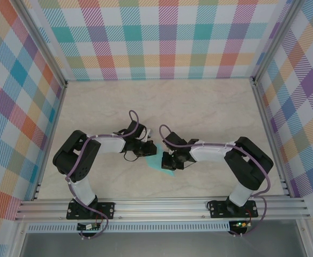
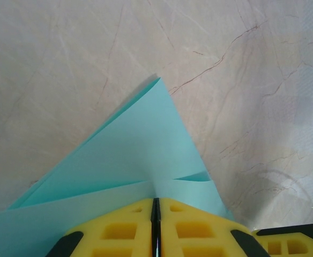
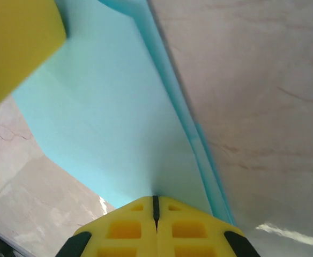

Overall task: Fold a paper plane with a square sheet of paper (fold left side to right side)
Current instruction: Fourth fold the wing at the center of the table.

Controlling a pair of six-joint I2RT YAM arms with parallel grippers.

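The sheet of paper (image 1: 159,163) lies on the desk (image 1: 210,107), toward the desk's near edge and about midway across its width. It is folded into overlapping layers that run to a pointed tip (image 2: 159,81).

The left gripper (image 1: 147,150) has its yellow fingers (image 2: 119,231) almost together, with the sheet's edge running into the seam between them. The right gripper (image 1: 171,160) is shut and sliding over the top of the sheet, its fingers (image 3: 191,230) meeting over a long folded edge.

The paper looks very light, thin and floppy. It will likely crease wherever it is pressed and slide easily on the smooth desk. It could tear or buckle if the two arms pull against each other. The safest hold is probably at an edge or corner where the layers stack, so all layers move together.
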